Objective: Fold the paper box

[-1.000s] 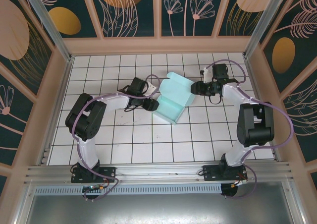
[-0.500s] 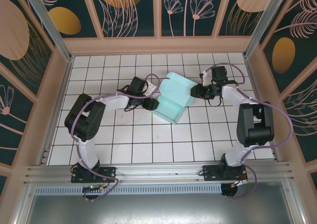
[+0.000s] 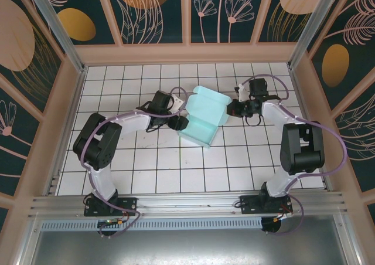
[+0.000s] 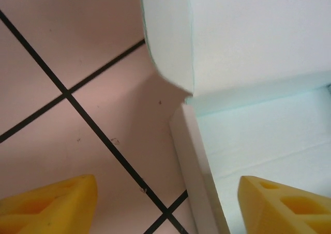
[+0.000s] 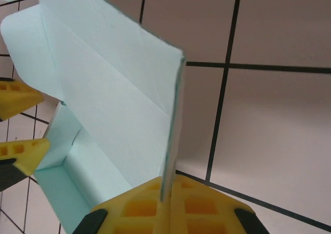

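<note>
The paper box [image 3: 202,117] is pale mint card, half formed, lying mid-table with its lid flap raised at the back. My right gripper [image 3: 231,108] is at the box's right edge. In the right wrist view it [image 5: 170,195] is shut on the thin edge of the upright flap [image 5: 114,89]. My left gripper [image 3: 181,118] sits at the box's left side. In the left wrist view it [image 4: 168,208] is open, its yellow fingers [image 4: 49,203] straddling the box's side wall [image 4: 199,166], one over the tiles and the other over the box's floor.
The white tiled table [image 3: 146,165] is fenced by a wooden frame [image 3: 187,54] at the back and both sides. Free tiles lie in front of the box, towards the arm bases [image 3: 108,205].
My right gripper has shut on the box's flap. My left gripper has opened wider, and the box has shifted slightly to the left.
</note>
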`<action>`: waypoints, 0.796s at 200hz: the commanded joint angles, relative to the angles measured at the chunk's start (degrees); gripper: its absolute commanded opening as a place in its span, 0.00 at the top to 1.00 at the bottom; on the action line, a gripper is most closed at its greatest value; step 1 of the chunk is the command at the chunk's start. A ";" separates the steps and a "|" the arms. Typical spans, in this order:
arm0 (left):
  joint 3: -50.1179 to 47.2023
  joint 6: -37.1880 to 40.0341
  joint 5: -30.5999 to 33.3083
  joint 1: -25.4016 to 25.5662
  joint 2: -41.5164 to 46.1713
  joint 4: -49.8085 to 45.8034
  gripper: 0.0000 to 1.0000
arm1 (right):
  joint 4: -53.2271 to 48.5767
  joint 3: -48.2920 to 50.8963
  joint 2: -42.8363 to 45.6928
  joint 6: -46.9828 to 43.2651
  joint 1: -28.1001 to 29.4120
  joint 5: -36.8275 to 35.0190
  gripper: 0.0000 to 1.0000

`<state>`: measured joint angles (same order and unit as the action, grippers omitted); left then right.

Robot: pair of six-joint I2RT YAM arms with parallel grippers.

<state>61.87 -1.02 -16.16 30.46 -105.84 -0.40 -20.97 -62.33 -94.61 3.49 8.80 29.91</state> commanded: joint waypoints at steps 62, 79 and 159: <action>11.74 -8.37 1.60 0.30 3.66 -8.89 0.38 | 4.67 2.35 10.88 -15.25 8.47 -18.57 1.00; 13.33 -7.30 2.16 0.28 2.93 -12.39 0.45 | 4.53 2.14 11.67 -16.58 8.96 -18.22 1.00; 18.10 -6.10 -2.38 0.28 -1.17 -16.43 0.64 | 4.40 2.62 12.85 -17.54 10.01 -17.79 1.00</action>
<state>77.52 -8.01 -15.59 30.46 -105.49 -14.55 -17.76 -60.07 -83.61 -12.69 18.11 12.86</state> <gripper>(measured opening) 0.386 0.040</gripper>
